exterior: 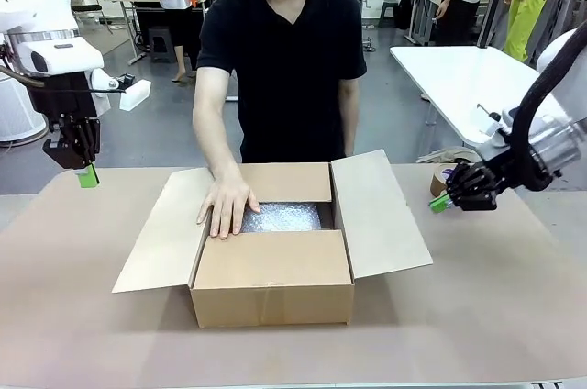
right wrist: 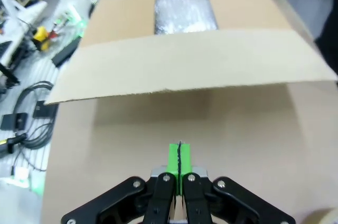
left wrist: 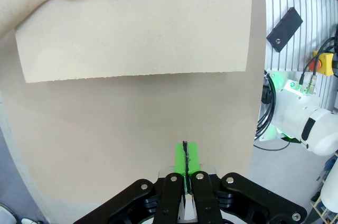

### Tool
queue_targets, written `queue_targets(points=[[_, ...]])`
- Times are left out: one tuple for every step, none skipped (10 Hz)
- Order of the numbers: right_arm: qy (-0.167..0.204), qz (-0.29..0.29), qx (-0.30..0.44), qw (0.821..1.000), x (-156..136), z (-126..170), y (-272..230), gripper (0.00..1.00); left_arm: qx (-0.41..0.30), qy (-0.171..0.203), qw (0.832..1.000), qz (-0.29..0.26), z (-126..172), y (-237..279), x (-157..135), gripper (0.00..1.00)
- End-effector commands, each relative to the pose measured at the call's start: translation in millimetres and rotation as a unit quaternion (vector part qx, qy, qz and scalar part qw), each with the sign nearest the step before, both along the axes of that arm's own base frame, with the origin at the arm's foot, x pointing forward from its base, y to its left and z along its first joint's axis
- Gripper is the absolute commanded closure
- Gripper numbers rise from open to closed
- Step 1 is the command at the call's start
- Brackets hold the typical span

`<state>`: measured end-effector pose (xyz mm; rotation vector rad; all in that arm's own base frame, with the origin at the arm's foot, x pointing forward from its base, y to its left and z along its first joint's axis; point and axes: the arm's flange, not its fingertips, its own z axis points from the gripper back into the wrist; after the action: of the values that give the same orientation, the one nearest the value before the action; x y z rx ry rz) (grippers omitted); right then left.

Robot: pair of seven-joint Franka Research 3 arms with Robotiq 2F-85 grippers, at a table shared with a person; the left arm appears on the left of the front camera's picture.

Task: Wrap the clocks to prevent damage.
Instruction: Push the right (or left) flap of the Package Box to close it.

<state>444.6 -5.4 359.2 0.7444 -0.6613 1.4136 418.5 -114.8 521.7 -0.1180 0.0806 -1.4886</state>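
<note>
A brown sheet covers the worktop (exterior: 83, 316) from edge to edge, smooth and bare at the front. On its middle stands an open cardboard box (exterior: 272, 305), the near flap folded in flat and the side flaps spread out left and right. Inside the opening lies a bundle of bubble wrap (exterior: 282, 217); whether a clock sits in it cannot be told. The person's hand (exterior: 227, 205) rests palm down on the box's left edge, fingertips at the wrap.

The right end effector (exterior: 439, 203) hangs low just right of the box, green pads pressed together with nothing between them. The left end effector (exterior: 87, 175) hovers above the worktop's far left corner, pads likewise together.

Beyond lies grey floor, with a white table (exterior: 468, 77) off to the right and other people standing by further tables.
</note>
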Motion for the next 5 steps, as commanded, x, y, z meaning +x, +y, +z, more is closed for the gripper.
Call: queue_targets(points=[[0.001,0.025,0.038,0.999,4.8,-31.0,9.6,0.99,0.000,-0.003,1.000,0.004,1.3,1.2,-0.8,1.00],[0.003,0.029,0.050,0.998,4.3,-44.2,16.4,0.99,0.000,-0.003,1.000,0.004,1.3,1.2,-0.8,1.00],[0.000,0.017,0.063,0.998,7.4,-54.1,24.6,0.99,0.000,-0.003,1.000,0.004,1.3,1.2,-0.8,1.00],[-0.001,0.006,0.076,0.997,8.2,-57.3,33.0,0.99,0.000,-0.003,1.000,0.004,1.3,1.2,-0.8,1.00],[-0.003,-0.001,0.092,0.996,7.4,-56.1,41.8,0.99,0.000,-0.003,1.000,0.004,1.3,1.2,-0.8,1.00]])
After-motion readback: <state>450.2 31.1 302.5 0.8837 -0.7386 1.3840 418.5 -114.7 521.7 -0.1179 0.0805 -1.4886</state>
